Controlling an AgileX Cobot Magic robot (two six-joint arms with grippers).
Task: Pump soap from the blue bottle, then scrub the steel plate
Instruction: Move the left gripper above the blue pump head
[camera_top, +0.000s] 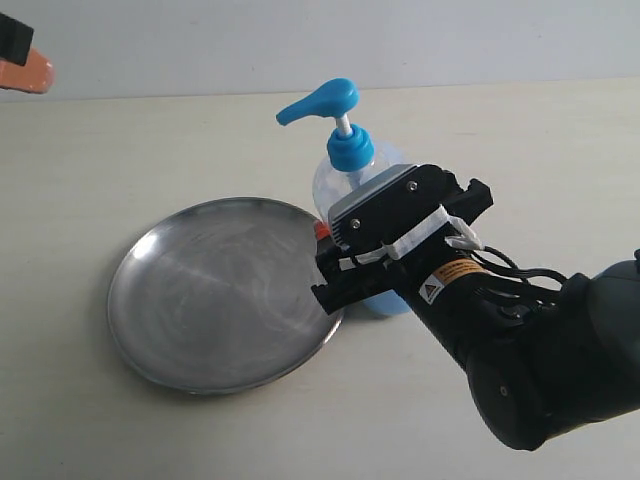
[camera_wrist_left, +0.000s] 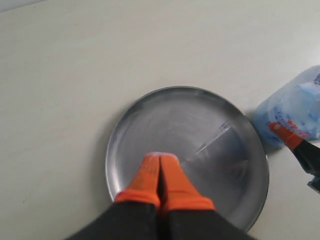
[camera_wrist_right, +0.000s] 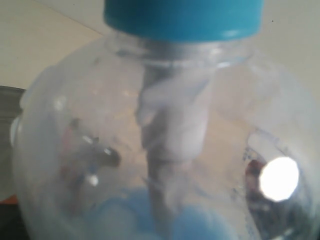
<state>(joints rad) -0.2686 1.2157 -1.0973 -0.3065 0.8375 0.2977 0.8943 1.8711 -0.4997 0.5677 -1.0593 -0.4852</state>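
Note:
The steel plate (camera_top: 215, 290) lies flat on the table, and no soap blob shows on it. Just right of its rim stands the blue bottle (camera_top: 345, 150), pump head up and spout turned toward the plate. My right gripper (camera_top: 345, 228) is shut on the bottle's body from the near side, one orange fingertip (camera_top: 320, 229) beside the plate's rim. In the right wrist view the bottle (camera_wrist_right: 165, 125) fills the frame, with light blue soap (camera_wrist_right: 195, 220) low inside. My left gripper (camera_wrist_left: 161, 156) is shut on nothing, high above the plate (camera_wrist_left: 200, 125). In the exterior view the left gripper (camera_top: 30, 70) sits at the top left corner.
The pale tabletop (camera_top: 120, 130) spreads around the plate and bottle up to a light wall at the back. My right arm (camera_top: 520, 340) crosses the near right part of the table. In the left wrist view the bottle (camera_wrist_left: 300, 107) and a right fingertip (camera_wrist_left: 282, 132) show.

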